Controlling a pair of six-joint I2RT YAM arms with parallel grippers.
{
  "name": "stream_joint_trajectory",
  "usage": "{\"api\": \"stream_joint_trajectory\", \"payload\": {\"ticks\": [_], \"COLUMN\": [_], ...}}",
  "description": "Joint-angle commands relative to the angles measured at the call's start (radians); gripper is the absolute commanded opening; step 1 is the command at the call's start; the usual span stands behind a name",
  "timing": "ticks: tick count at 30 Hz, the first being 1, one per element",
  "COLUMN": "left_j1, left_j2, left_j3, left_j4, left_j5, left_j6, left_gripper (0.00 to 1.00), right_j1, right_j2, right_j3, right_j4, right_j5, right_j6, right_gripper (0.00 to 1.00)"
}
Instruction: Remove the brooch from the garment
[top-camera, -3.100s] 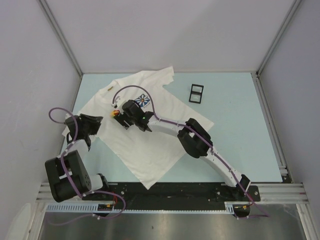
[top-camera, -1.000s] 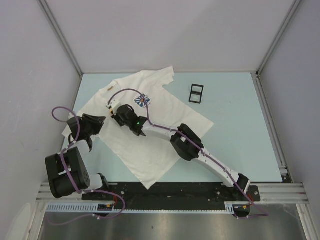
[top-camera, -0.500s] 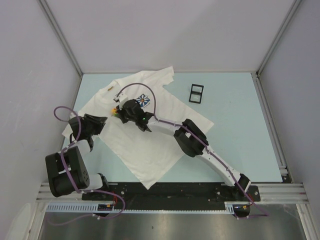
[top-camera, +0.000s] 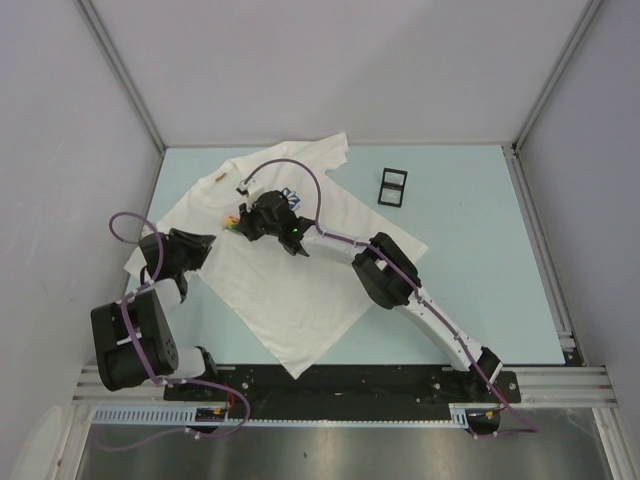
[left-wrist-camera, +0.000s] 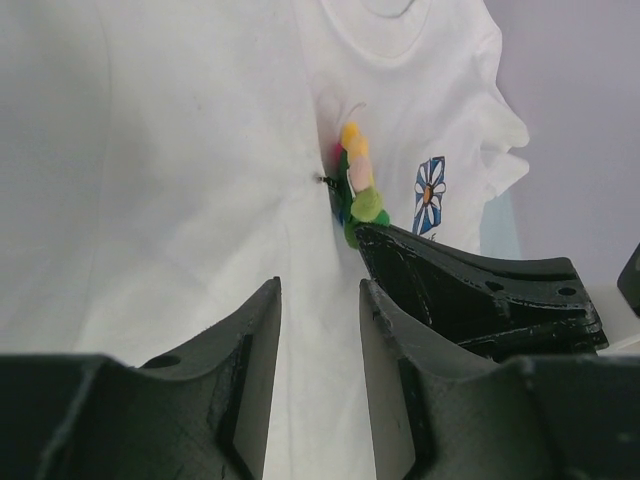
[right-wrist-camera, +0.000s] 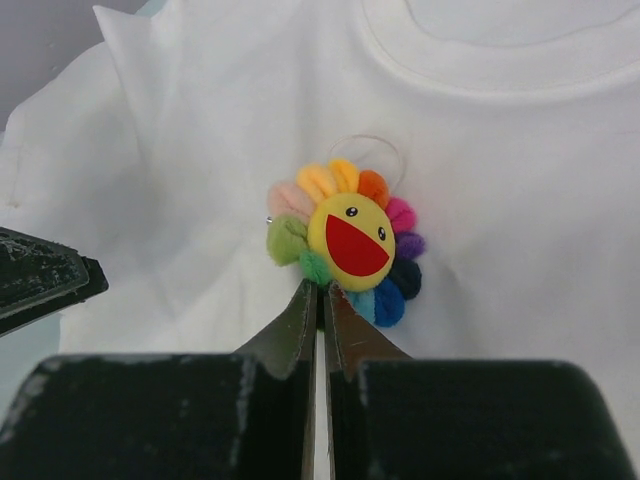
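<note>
— What does the brooch (right-wrist-camera: 345, 240) look like?

— A plush flower. It has a round yellow face with two dot eyes and a wide red mouth, ringed by soft petals in pink, yellow, orange, magenta, purple, dark blue, light blue and green. A thin pale loop shows just above it.

— And where is it?

— On the chest of the white T-shirt (top-camera: 290, 290), below the round neckline and near the blue-and-white flower emblem (left-wrist-camera: 430, 192). The shirt lies spread on the pale blue bench (top-camera: 480, 260), with a tan collar label (top-camera: 217, 176) at the neck.

— The grippers?

— The right gripper (right-wrist-camera: 320, 290) has its fingers pressed together, pinching the brooch's lower rim at the green petal. From the left wrist the brooch stands edge-on off the cloth, with creases running towards it. The left gripper (left-wrist-camera: 320, 295) is spread with nothing between its fingers. It sits over the shirt by its left edge, near the brooch but apart from it.
</note>
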Motion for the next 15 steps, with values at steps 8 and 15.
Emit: {"api": "stream_joint_trajectory", "payload": {"ticks": [8, 15], "left_j1": [-0.02, -0.134], "left_j2": [0.01, -0.09], "left_j3": [0.051, 0.173], "left_j4": [0.025, -0.231], "left_j5": [0.017, -0.166], "left_j6": [0.046, 0.161], "left_gripper": [0.43, 0.64], "right_j1": [-0.001, -0.048], "right_j2": [-0.099, -0.272], "right_j3": [0.006, -0.133], "right_j4": [-0.041, -0.067], "right_j5": [-0.021, -0.045], "right_j6": [0.005, 0.164], "right_gripper": [0.34, 0.54]}}
